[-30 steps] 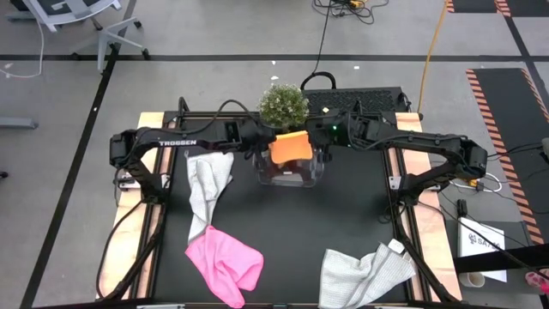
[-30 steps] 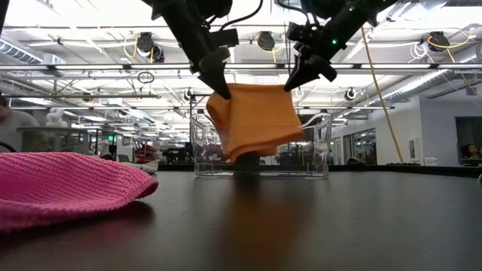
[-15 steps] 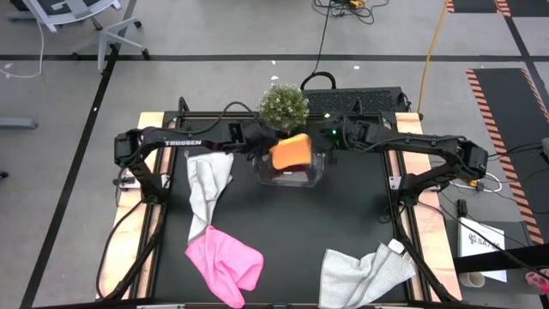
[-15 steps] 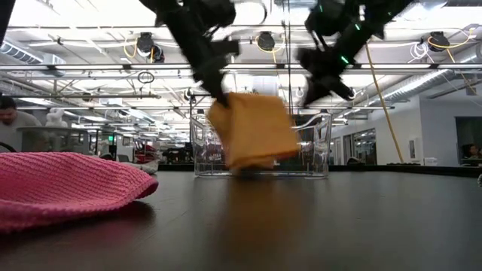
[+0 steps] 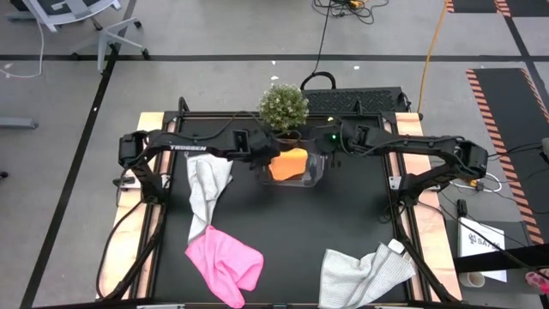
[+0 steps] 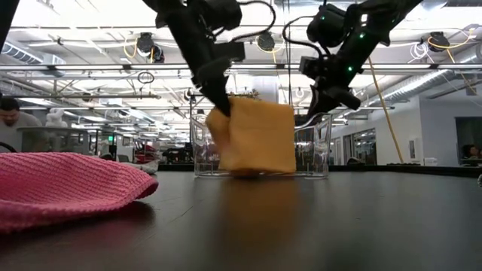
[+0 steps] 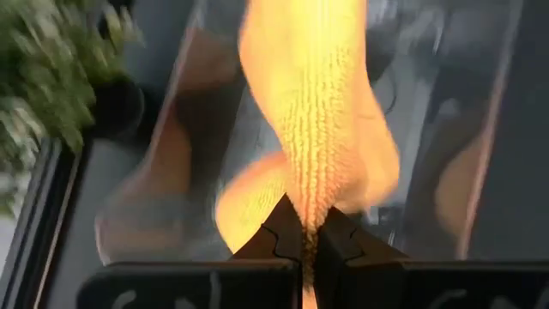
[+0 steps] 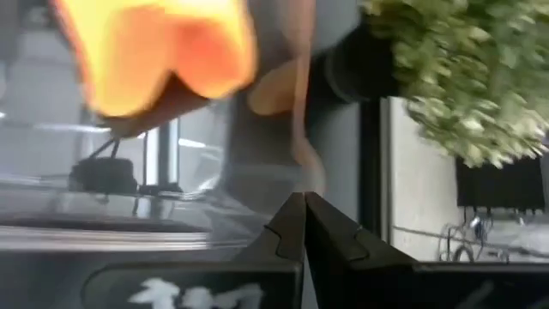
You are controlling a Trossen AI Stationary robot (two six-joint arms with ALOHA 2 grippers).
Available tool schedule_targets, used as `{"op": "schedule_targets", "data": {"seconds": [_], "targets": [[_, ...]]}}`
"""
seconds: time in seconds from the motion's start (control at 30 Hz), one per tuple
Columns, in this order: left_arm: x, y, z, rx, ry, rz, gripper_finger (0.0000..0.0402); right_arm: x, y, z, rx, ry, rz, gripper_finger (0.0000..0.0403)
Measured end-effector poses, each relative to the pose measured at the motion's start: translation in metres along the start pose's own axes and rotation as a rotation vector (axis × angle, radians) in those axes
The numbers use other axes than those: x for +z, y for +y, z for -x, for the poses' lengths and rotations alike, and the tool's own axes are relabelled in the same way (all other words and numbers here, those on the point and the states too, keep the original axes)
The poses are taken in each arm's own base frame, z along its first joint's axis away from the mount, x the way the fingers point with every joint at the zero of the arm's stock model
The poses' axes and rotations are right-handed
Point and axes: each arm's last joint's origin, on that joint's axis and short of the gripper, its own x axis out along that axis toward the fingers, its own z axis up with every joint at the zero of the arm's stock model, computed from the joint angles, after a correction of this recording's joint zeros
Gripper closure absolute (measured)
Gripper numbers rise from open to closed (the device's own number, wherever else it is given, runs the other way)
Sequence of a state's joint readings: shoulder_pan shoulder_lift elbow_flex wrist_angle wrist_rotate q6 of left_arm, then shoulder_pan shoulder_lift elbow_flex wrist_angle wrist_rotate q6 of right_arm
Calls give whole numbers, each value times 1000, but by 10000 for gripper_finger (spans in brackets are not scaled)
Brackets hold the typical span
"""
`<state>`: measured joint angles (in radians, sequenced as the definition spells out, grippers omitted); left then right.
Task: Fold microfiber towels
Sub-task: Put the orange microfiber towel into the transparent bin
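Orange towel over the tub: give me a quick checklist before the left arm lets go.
1. Left end effector shut on orange towel: ok.
2. Right end effector shut, holding nothing, clear of the towel: ok.
3. Towel hanging inside the clear tub: ok in the high view.
4. Towel folded flat: not ok.
5. Potted plant behind the tub, untouched: ok.
6. Pink towel and two grey towels not yet folded: not ok.

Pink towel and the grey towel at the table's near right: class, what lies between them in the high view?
Nothing: only bare black table separates the pink towel from the grey towel, shown in the high view.
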<state>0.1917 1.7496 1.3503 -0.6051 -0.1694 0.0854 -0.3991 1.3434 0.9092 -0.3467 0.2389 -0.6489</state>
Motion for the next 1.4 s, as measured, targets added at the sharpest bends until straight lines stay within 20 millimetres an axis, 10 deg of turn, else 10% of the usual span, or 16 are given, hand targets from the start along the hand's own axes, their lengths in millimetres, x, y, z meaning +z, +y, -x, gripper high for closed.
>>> {"op": "schedule_targets", "data": {"seconds": [0.4, 0.67, 1.13, 1.4], "targets": [[50, 4, 52, 108, -153, 10, 399, 19, -14, 66, -14, -315, -286, 403], [54, 7, 60, 146, -153, 0, 399, 39, 10, 110, 209, -536, -440, 394], [52, 4, 60, 136, -130, -2, 399, 64, 34, 60, 187, -348, -349, 252], [51, 3, 60, 132, -127, 8, 399, 81, 13, 74, 57, -235, -278, 218]]}}
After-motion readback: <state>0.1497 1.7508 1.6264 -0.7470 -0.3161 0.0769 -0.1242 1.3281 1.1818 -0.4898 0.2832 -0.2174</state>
